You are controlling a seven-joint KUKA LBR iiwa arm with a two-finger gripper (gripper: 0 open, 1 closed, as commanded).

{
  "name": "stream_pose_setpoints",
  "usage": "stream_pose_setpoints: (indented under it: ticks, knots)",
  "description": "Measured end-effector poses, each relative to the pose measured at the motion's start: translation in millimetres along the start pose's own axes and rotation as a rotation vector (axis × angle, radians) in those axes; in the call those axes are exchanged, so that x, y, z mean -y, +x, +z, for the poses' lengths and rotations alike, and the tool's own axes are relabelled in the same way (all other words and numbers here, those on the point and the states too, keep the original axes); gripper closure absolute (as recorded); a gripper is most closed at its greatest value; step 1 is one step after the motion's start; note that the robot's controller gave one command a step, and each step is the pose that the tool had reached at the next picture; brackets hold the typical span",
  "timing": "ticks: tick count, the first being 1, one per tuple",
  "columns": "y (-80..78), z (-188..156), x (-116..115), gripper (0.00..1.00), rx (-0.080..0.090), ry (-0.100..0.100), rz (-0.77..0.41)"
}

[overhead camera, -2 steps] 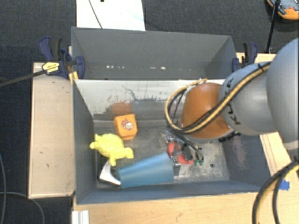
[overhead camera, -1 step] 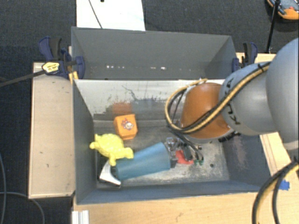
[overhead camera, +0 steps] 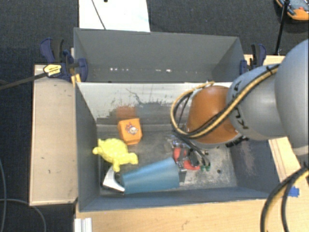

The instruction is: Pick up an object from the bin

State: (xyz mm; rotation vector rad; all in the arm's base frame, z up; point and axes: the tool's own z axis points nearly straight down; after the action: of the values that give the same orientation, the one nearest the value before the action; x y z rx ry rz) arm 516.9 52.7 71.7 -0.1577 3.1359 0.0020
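Note:
My gripper [overhead camera: 186, 157] hangs low over the bin floor, right of the middle, just beyond the right end of a blue cup [overhead camera: 150, 177] that lies on its side along the front wall. Whether it touches the cup is hidden. A small white thing [overhead camera: 110, 181] pokes out from under the cup's left end. A yellow rubber toy [overhead camera: 115, 152] lies at the front left, above the cup. Behind it an orange block [overhead camera: 130, 130] with a printed face stands near the back left.
The arm with its orange wrist cover and looped cables fills the bin's right half and hides the floor beneath it. Bare floor shows to the right of the gripper, towards the front right corner.

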Motion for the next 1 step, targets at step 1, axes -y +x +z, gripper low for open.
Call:
stream_pose_setpoints:
  ticks: [1]
  knots:
    - [0.0,0.0,0.2,1.0,0.0,0.0,0.001]
